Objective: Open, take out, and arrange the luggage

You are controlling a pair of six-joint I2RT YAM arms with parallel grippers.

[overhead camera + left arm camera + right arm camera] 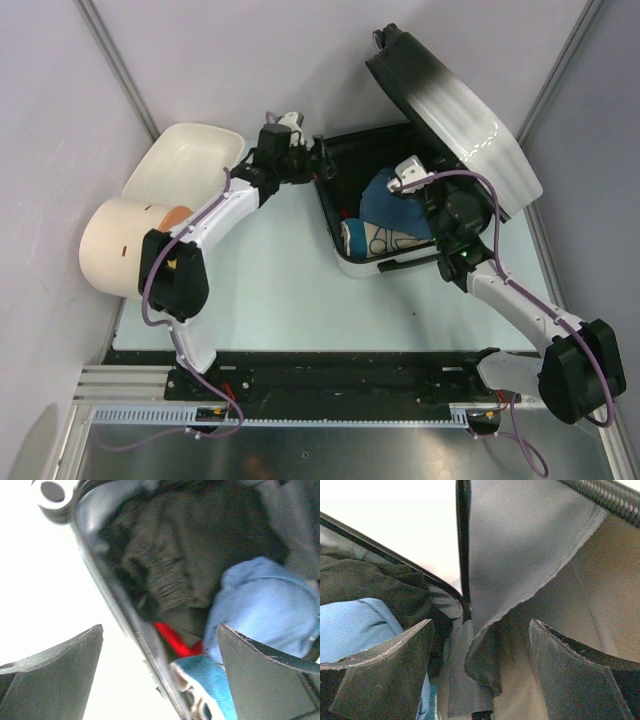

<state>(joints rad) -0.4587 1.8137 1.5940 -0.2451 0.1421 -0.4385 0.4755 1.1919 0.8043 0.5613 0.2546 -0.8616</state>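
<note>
The luggage lies open at the back right of the table, its dark-lined base (345, 262) flat and its white-to-black lid (455, 100) tipped up to the right. Inside lie a blue cloth (385, 200) and a teal patterned roll (372, 238). My left gripper (322, 165) is open at the base's left rim; in the left wrist view its gripper (160, 635) straddles that rim (125, 625), with the blue cloth (265, 610), a red piece (172, 637) and the teal roll (210, 680) beyond. My right gripper (410, 175) is open inside the case near the hinge, with the grey lining flap (520, 545) ahead of its gripper (481, 625).
A cream plastic tub (185, 160) stands at the back left, and a cream cylinder with an orange end (125, 245) lies in front of it beside my left arm. Grey walls close in both sides. The raised lid overhangs my right arm.
</note>
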